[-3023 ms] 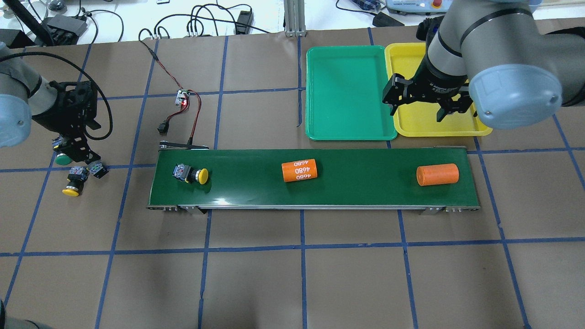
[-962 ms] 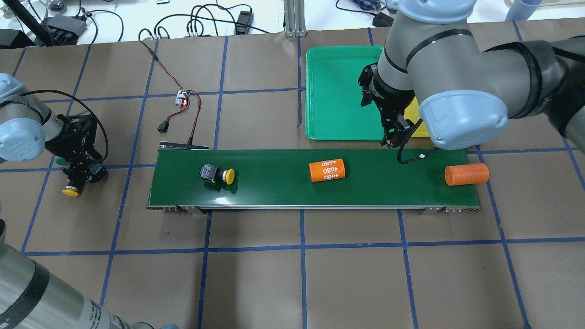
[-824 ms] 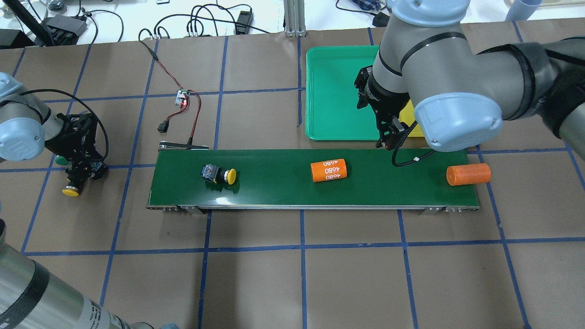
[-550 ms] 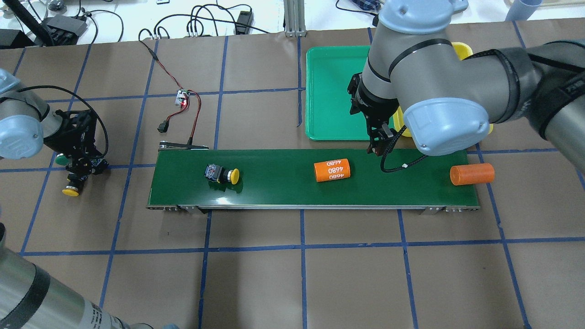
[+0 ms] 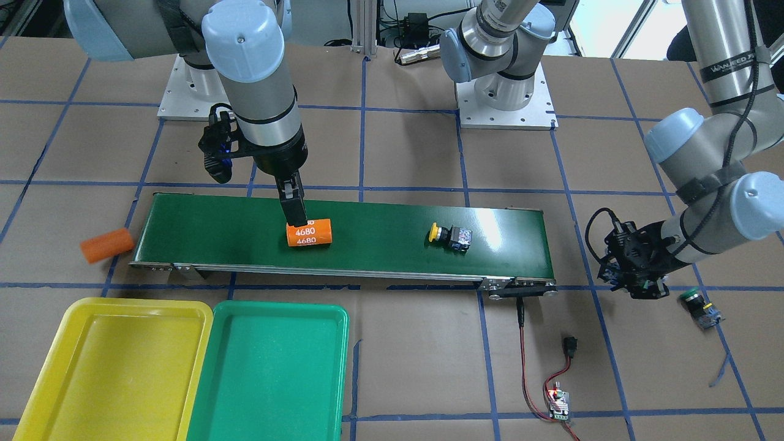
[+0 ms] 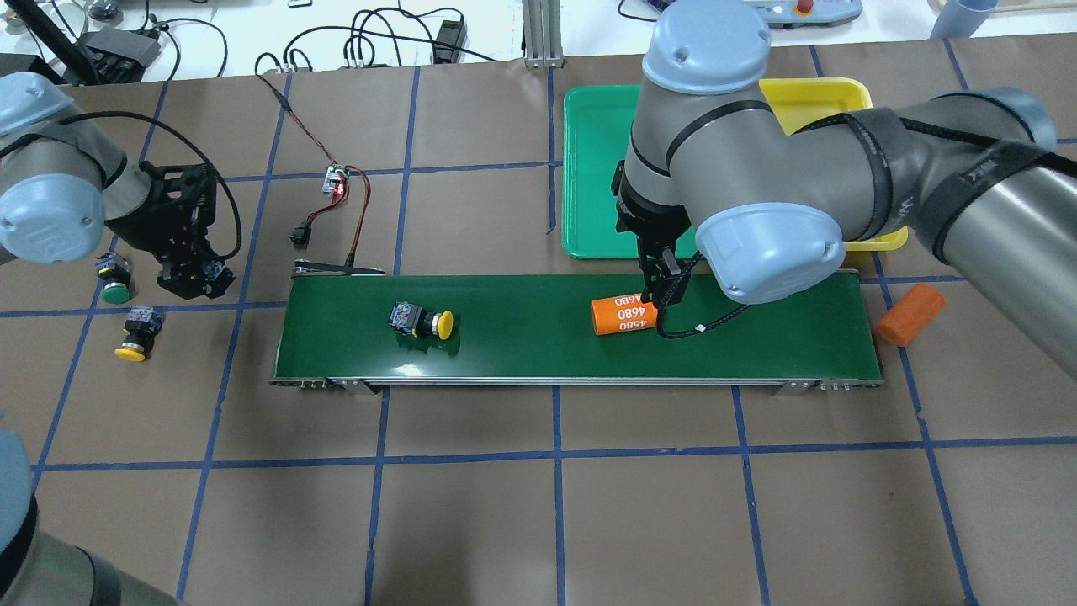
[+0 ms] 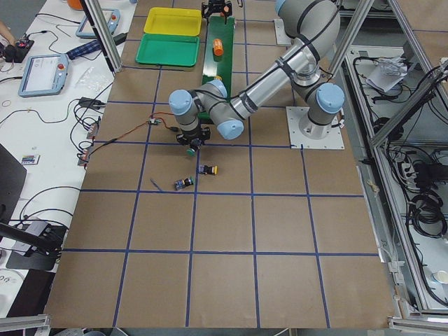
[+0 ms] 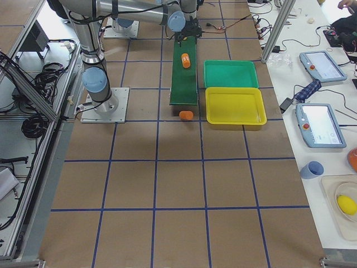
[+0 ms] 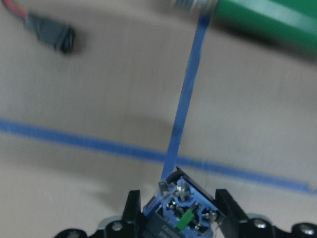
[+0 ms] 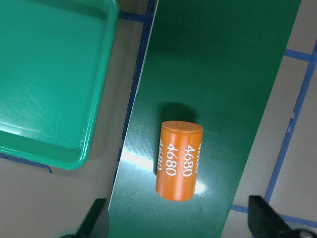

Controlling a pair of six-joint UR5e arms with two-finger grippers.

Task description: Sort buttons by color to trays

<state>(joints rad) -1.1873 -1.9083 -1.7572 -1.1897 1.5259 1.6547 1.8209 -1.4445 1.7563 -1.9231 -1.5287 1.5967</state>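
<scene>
Left gripper (image 9: 178, 214) is being held clenched on a button (image 9: 174, 199), likely for loading onto the conveyor belt (image 6: 522, 345). Right gripper (image 10: 177, 210), released, is being poised over the orange cylinder (image 10: 179, 161).

Brown paper table top (image 6: 471, 522), blue tape grid (image 6: 555, 454). Beyond right gripper (image 6: 663, 290): white bench (image 6: 244, 34), tangled black cables (image 6: 370, 34), aluminium post (image 6: 543, 29).
</scene>
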